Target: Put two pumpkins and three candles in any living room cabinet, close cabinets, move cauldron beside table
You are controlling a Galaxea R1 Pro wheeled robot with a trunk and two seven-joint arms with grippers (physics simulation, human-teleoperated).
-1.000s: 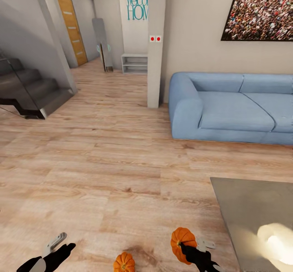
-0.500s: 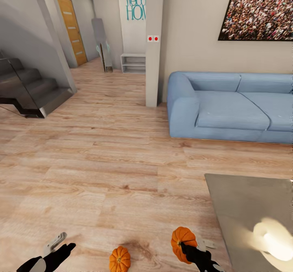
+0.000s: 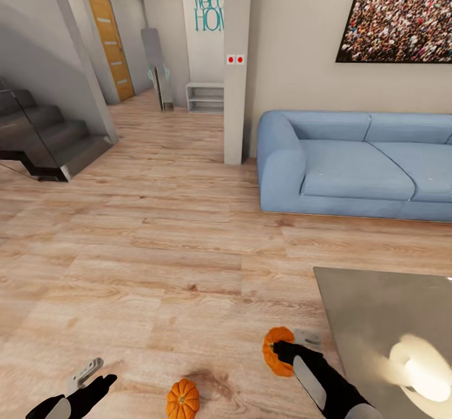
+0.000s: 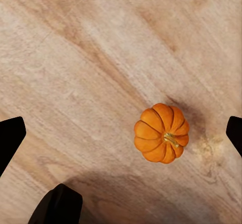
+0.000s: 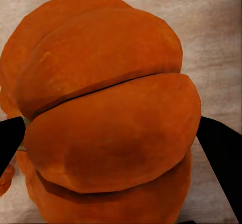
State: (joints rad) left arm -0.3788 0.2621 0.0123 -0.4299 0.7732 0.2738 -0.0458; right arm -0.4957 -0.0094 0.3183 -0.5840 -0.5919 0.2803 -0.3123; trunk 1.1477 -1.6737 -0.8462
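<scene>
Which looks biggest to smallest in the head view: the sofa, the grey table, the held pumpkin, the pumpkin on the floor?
1. Sofa
2. Grey table, cut off by the frame edge
3. Held pumpkin in the right gripper
4. Floor pumpkin

The pumpkins look nearly alike; the held one is nearer the camera, so don't trust that ranking.

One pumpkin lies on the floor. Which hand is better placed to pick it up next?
The left hand. It is open and empty, and the pumpkin on the floor sits between its fingers in the left wrist view. The right hand is already shut on the other pumpkin.
</scene>
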